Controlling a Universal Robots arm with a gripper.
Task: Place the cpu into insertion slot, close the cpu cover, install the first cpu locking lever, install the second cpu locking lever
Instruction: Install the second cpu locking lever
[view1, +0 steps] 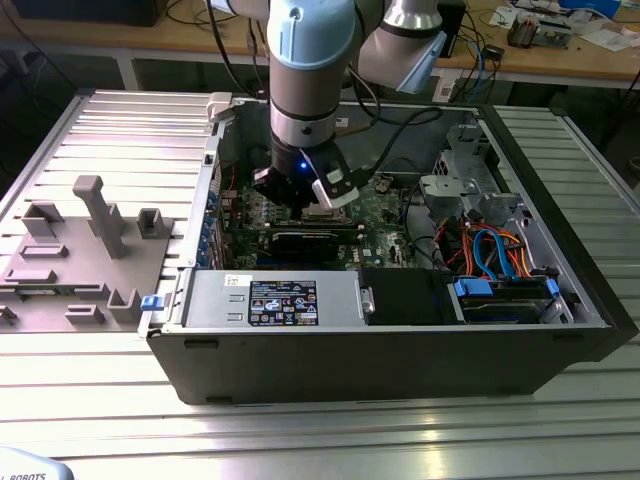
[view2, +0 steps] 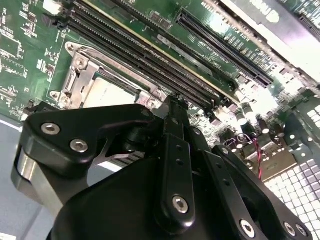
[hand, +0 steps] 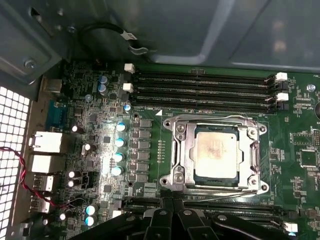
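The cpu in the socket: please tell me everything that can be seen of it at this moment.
The small flat square cpu with a dull silver-grey metal top lies level in the square insertion slot on the green motherboard. Its top shows faint print and a bright glare. The thin silvery metal cpu cover is folded down around it, framing its four edges, so the top shows through the square opening. Long black memory slots run beside the socket. The black tool is near the socket's edge and does not touch the chip.
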